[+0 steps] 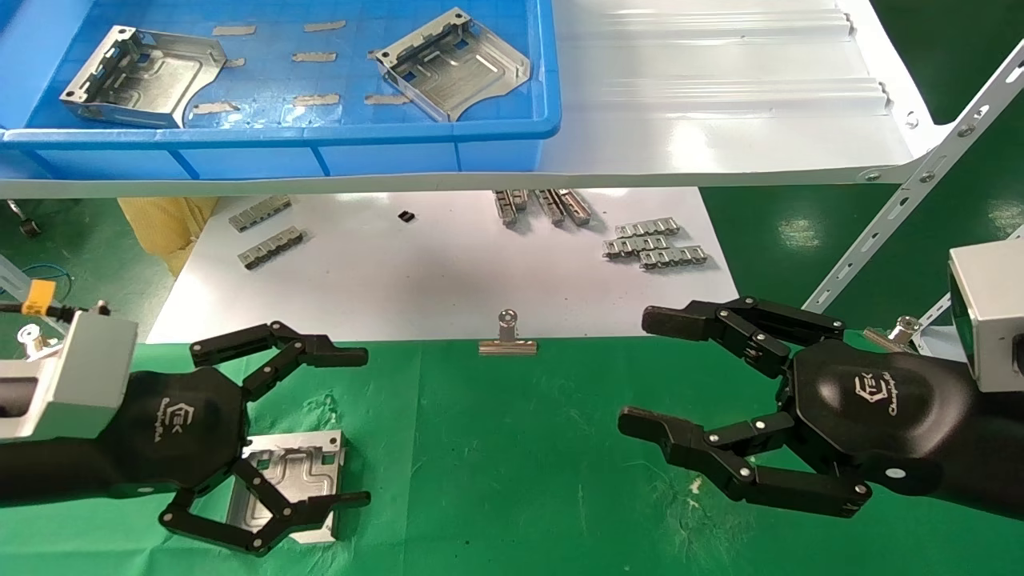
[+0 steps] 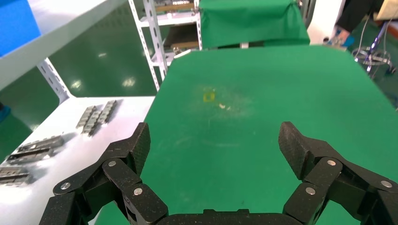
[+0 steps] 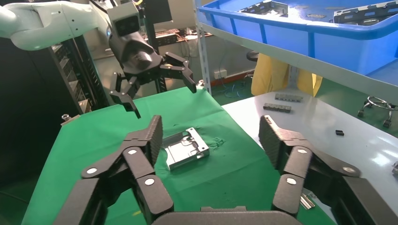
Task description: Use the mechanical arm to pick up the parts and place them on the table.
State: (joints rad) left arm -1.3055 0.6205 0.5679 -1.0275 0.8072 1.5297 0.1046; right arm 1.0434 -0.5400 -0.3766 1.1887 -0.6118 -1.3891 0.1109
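One silver bracket (image 1: 292, 468) lies flat on the green cloth table (image 1: 512, 480) at the front left; it also shows in the right wrist view (image 3: 185, 149). My left gripper (image 1: 356, 428) is open and empty, and the right wrist view (image 3: 164, 99) shows it raised above that bracket. The left wrist view shows its open gripper (image 2: 216, 140) over bare cloth, with the bracket hidden. Two more brackets (image 1: 144, 76) (image 1: 452, 68) lie in the blue tray. My right gripper (image 1: 644, 370) (image 3: 212, 129) is open and empty over the cloth at the right.
The blue tray (image 1: 280, 136) stands on a white shelf (image 1: 720, 96) above the white board (image 1: 440, 272). Small ridged strips (image 1: 652, 244) lie on the board. A binder clip (image 1: 507, 336) sits at its front edge. A slotted metal strut (image 1: 920, 184) slants at the right.
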